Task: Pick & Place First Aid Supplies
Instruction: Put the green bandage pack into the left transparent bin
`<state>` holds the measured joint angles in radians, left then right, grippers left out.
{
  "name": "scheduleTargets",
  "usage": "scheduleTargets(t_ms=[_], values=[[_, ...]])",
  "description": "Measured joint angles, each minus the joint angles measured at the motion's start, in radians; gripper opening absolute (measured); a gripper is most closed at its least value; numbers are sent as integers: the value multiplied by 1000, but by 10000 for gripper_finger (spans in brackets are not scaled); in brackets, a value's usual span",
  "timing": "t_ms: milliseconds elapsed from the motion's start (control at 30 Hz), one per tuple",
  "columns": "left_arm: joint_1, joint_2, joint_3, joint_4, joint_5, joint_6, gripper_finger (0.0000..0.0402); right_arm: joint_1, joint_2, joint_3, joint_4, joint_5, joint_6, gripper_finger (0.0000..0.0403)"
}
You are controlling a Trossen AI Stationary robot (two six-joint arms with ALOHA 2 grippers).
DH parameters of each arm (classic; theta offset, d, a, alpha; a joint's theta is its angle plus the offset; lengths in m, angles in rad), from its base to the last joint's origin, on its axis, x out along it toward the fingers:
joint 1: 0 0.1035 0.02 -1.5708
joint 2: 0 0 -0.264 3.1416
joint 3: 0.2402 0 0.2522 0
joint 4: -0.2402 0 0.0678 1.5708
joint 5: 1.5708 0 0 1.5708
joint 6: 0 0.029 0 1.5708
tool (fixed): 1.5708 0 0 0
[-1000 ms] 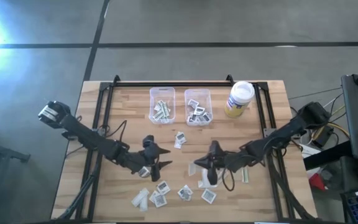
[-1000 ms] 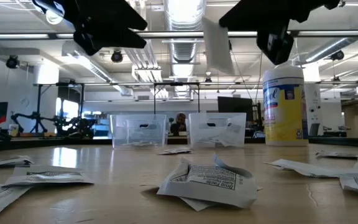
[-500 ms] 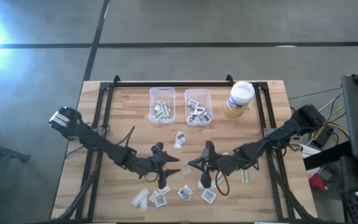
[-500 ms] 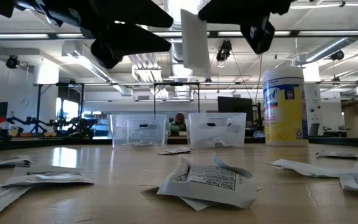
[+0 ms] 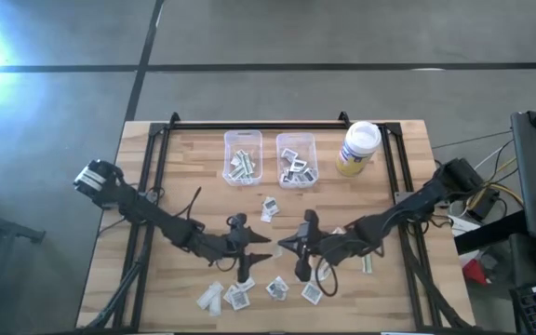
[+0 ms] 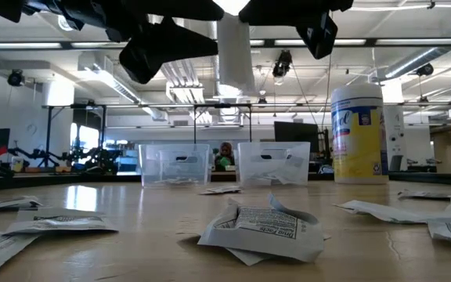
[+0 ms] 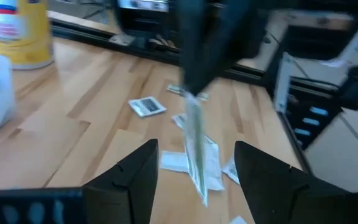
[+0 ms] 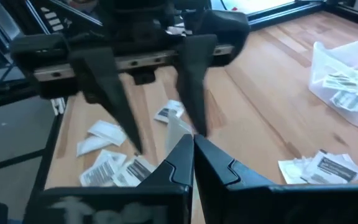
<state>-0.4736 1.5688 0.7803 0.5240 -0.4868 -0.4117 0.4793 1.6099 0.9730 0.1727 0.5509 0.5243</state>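
Both arms meet at lower centre of the high view.
Left gripper [image 5: 261, 247] spread wide; right gripper [image 5: 288, 247] pinched closed, facing it.

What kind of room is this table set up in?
Most likely a robotics lab or workshop in a large industrial hall: exposed ceiling ducts and strip lights overhead, another arm rig on a bench at the back, and a bare concrete floor around the wooden table.

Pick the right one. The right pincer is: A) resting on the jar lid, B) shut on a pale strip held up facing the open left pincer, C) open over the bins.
B: the right pincer pinches the pale strip between the left pincer's spread fingers.
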Motion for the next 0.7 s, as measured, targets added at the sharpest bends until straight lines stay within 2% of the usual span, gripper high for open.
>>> scheduleTargets(t_ms=[133, 433, 533, 700], values=[[8, 0, 0, 0, -55, -37, 204, 0, 10, 16, 1, 1, -5, 8], [14, 0, 0, 0, -61, -52, 193, 0, 9, 22, 3, 10, -8, 8], [14, 0, 0, 0, -55, -52, 165, 0, 11, 21, 2, 10, -8, 8], [14, 0, 0, -1, -48, -40, 89, 0, 11, 21, 3, 10, -8, 8]])
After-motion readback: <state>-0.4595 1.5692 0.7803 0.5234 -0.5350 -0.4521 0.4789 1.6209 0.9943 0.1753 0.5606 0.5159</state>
